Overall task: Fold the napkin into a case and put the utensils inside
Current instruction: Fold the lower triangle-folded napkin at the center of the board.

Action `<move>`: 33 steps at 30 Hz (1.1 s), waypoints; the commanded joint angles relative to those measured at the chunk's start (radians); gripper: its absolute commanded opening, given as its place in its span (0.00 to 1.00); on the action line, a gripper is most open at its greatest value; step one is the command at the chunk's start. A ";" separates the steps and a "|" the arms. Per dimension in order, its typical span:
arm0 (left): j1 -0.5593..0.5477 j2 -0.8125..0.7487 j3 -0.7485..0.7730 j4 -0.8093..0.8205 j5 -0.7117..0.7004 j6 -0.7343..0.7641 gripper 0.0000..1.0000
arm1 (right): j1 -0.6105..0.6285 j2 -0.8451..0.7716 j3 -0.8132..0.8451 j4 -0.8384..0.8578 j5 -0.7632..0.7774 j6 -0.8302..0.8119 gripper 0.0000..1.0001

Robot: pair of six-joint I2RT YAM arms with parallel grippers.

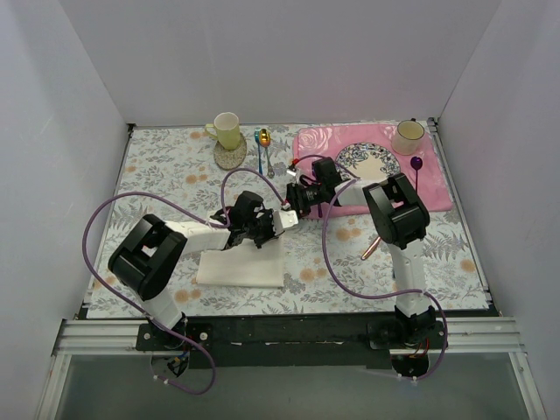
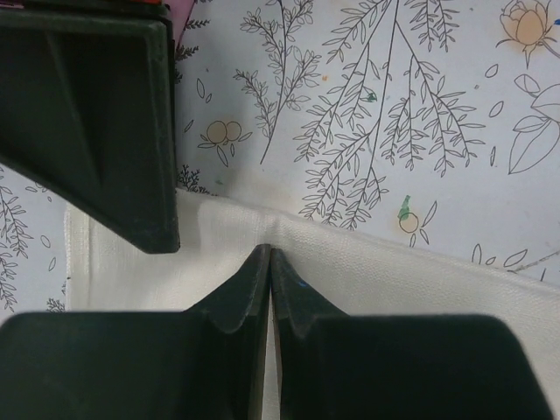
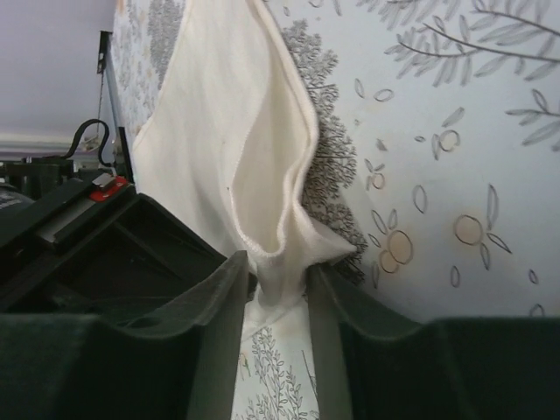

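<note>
Left claw [image 2: 269, 255] pinches napkin [image 2: 420, 280]; right claw [image 3: 278, 267] parted around its corner.

Bright, even, diffuse light from above. Soft grey shadow on tablecloth [image 3: 455, 131] just ahead of right gripper [image 3: 278, 289], beneath raised napkin [image 3: 219, 131]. Left gripper [image 2: 269, 255] fingers [image 2: 219, 350] black, detail-poor, slightly blurred. Overhead view sharp.

The right arm [image 1: 398, 214] hides most of the copper knife [image 1: 370, 251].
</note>
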 commanded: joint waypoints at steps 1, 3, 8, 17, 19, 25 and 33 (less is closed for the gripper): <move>-0.002 -0.010 -0.031 -0.032 0.012 0.034 0.04 | -0.012 0.013 0.061 -0.017 0.036 -0.001 0.47; -0.002 -0.007 -0.031 -0.033 0.012 0.034 0.03 | -0.015 0.025 0.089 -0.044 0.045 -0.014 0.50; -0.002 -0.003 -0.026 -0.027 0.007 0.033 0.03 | -0.015 0.048 0.121 -0.062 0.032 -0.016 0.51; -0.003 0.002 -0.020 -0.032 0.015 0.034 0.03 | -0.016 0.050 0.132 -0.116 0.110 -0.048 0.65; -0.002 0.003 -0.022 -0.032 0.015 0.034 0.03 | -0.015 0.047 0.138 -0.152 0.133 -0.062 0.66; -0.002 0.005 -0.022 -0.032 0.015 0.034 0.03 | -0.016 -0.019 0.110 -0.179 0.208 -0.100 0.71; -0.002 0.023 -0.013 -0.032 0.018 0.034 0.03 | -0.016 -0.085 0.107 -0.258 0.202 -0.159 0.73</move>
